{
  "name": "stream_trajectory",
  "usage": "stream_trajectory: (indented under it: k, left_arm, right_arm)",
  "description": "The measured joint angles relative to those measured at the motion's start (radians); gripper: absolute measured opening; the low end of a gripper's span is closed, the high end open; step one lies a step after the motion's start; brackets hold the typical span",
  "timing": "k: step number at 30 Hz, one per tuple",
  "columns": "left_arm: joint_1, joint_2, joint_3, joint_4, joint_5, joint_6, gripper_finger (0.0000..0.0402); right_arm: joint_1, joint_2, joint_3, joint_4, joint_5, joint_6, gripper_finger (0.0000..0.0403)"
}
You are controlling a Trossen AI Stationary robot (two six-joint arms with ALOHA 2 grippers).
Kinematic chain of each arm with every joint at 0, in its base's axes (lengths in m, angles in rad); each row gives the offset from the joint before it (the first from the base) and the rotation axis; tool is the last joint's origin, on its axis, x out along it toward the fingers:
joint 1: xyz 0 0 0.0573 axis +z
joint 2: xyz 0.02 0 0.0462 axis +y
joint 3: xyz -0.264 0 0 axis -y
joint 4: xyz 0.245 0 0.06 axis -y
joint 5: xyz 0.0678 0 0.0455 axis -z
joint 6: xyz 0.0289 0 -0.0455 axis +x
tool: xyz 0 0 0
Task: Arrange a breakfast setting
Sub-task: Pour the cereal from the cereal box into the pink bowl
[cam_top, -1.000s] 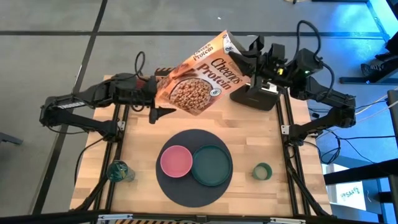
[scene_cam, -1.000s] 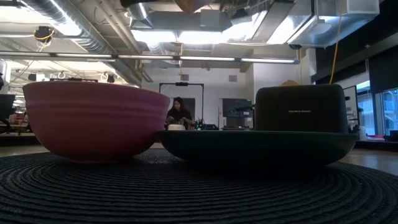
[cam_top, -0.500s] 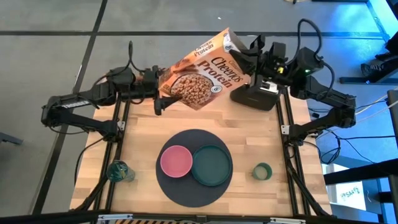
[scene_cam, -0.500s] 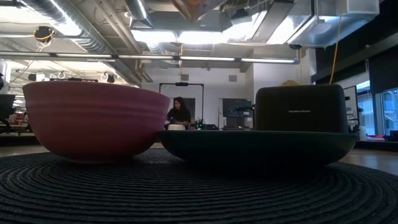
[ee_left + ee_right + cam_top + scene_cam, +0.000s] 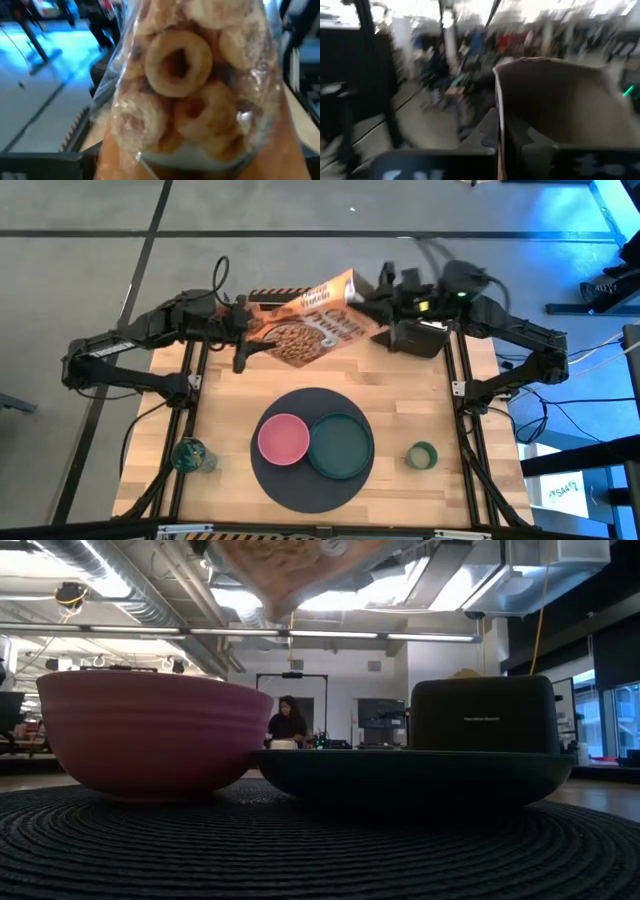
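Your right tool (image 5: 372, 292) is clamped on the open end of the cereal box (image 5: 312, 320), held above the desk (image 5: 420, 395). Your left tool (image 5: 250, 340) meets its other end; grip cannot be told. Bowl (image 5: 284, 439) and plate (image 5: 340, 445) sit on the mat (image 5: 300, 405); cup (image 5: 422, 454) stands beside it.

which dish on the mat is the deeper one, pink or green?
The pink bowl: in the low view its wall stands far taller than the flat dark green plate beside it.
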Motion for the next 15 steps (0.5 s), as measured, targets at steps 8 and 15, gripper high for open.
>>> stream_trajectory:
  k: [8,15]
  left_arm:
    - [0.060,-0.102,0.000,-0.289,0.140,0.117,0.0196]
    - [0.065,-0.196,0.000,-0.476,0.254,0.219,0.0196]
  right_arm:
    - [0.074,0.021,-0.003,-0.047,-0.016,-0.027,0.0059]
    - [0.075,-0.071,-0.001,-0.096,0.249,-0.047,0.0157]
